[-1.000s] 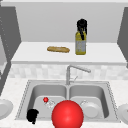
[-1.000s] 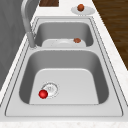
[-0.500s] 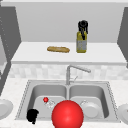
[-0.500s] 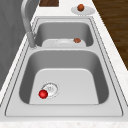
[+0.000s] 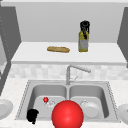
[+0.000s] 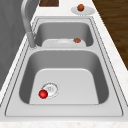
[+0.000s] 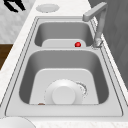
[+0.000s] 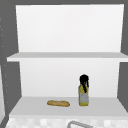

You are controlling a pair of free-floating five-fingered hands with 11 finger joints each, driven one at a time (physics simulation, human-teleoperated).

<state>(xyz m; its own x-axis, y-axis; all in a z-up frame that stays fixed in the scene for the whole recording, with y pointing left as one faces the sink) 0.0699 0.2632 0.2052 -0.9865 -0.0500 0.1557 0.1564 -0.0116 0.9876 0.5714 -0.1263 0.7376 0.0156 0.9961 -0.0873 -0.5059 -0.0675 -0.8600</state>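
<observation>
Right hand (image 5: 85,26) sits on top of the yellow bottle (image 5: 83,43) on the lower shelf (image 5: 35,55), toward its right end; the same pair appears in the upper view, hand (image 8: 84,81) over bottle (image 8: 83,98). Fingers drape down over the cap and neck, curled round them — a grip from above, palm over the top.

Bottle stands upright, well apart from the bread roll (image 5: 58,49) lying near the shelf's middle. It looks like glass or hard plastic holding oil: probably stiff, smooth, somewhat slippery and fairly heavy for its width. The neck is the narrowest place for fingers to close round; a hold on the labelled body lower down would likely steady it better against swinging.

Left hand (image 5: 32,115) hangs at the sink's (image 5: 110,100) front left corner — a dark clump, so I cannot tell how its fingers stand. A small red ball (image 5: 45,99) lies by the left basin's drain.
</observation>
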